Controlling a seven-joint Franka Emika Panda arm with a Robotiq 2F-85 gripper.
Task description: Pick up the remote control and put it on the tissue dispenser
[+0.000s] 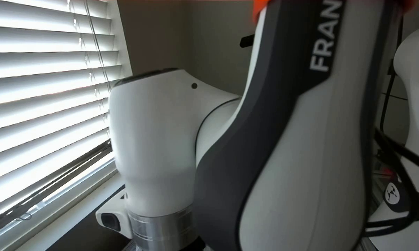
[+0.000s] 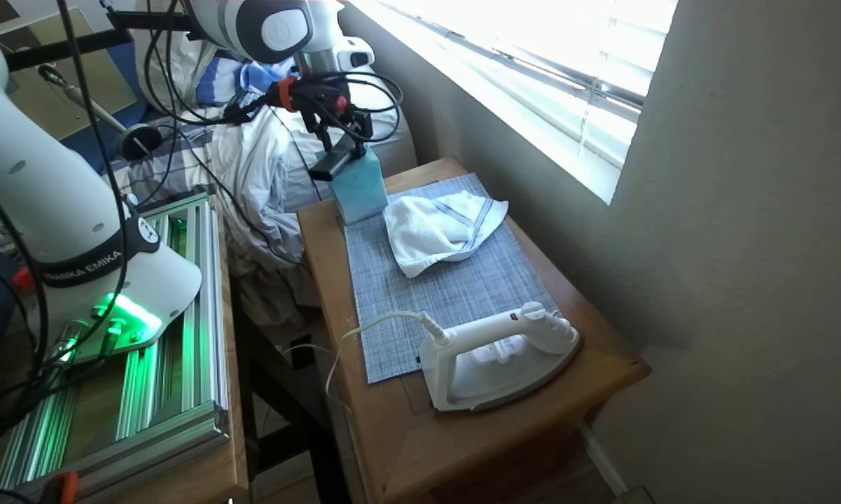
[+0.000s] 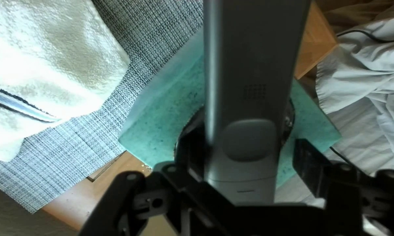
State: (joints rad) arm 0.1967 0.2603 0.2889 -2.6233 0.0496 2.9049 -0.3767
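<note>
The dark grey remote control [image 2: 332, 164] lies across the top of the teal tissue dispenser [image 2: 361, 190] in an exterior view, one end reaching past the box edge. In the wrist view the remote [image 3: 249, 72] runs up the picture over the dark oval opening of the dispenser [image 3: 160, 127], and looks wider toward the top. My gripper [image 3: 246, 152] has its fingers on either side of the remote's lower end. A gap shows between the remote and the right finger; the left finger is close to it, contact unclear. The gripper [image 2: 343, 143] is above the dispenser.
A white towel [image 2: 441, 227] lies on a grey woven mat [image 2: 399, 322] beside the dispenser. A white iron [image 2: 497, 357] with a cord stands at the near end of the wooden table [image 2: 406, 455]. A bed [image 2: 266, 175], wall and window blinds [image 1: 49, 87] are close by. The arm [image 1: 300, 139] fills an exterior view.
</note>
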